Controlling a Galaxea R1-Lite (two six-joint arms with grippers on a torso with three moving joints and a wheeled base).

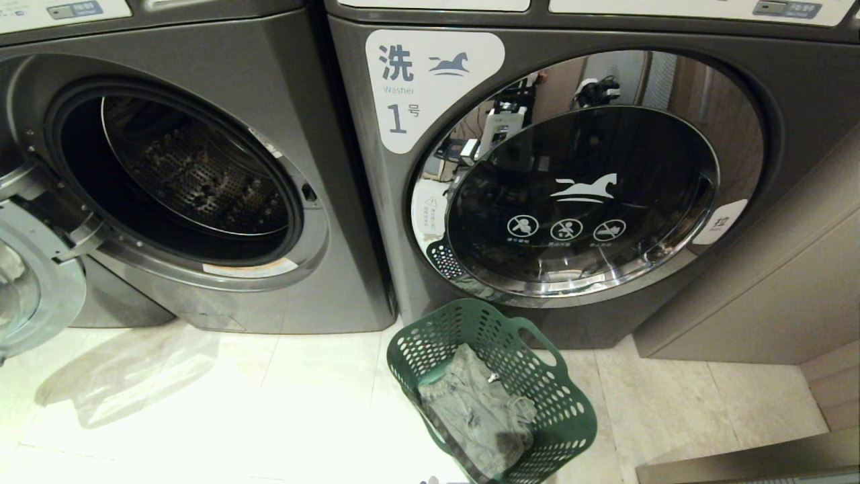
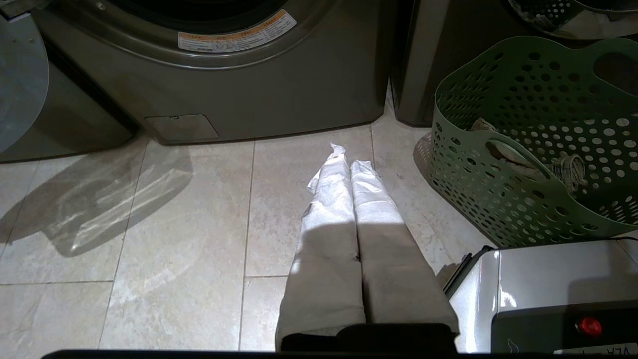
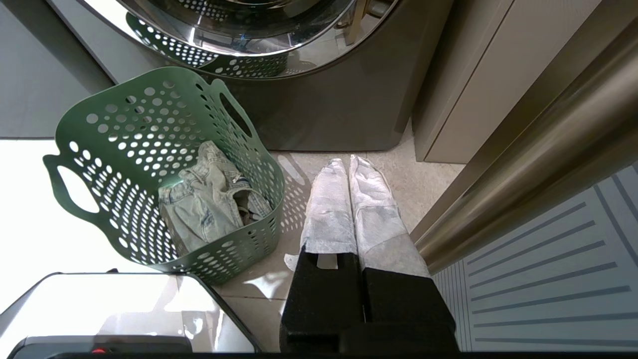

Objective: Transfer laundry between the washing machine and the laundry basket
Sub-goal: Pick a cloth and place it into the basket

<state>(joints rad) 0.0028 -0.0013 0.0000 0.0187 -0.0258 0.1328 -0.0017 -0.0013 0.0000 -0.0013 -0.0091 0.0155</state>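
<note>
- Laundry (image 1: 478,402) is lying bunched in the bottom of the laundry basket (image 1: 430,336), which is sitting on the floor near the machine labelled 1 (image 1: 739,336), right of centre.
- Washing machine (image 1: 322,289) on the left is standing with its door (image 1: 33,289) swung open to the far left and the drum (image 1: 191,171) looking empty. I can't see its number from here, so I'm assuming it's the target.
- Left gripper (image 2: 349,158) and right gripper (image 3: 347,162) are both hanging low over the tiles, cloth-wrapped fingers pressed together, holding nothing.
- Risks:
  - the light basket is likely tipping or sliding if a closed gripper is pushing into the rim
  - the garment's seams or button could be snagging in the holes on the lift
  - the open door is crowding the left arm's path
  - a trailing leg could be dragging on the drum lip
- Readable writing: "洗", "Washer" and "1号" with a horse logo on the right machine, a white horse and three prohibition icons on its glass, "拉" on a tab at the door's right edge, and an orange-white sticker under the open drum that's too small to read.
</note>
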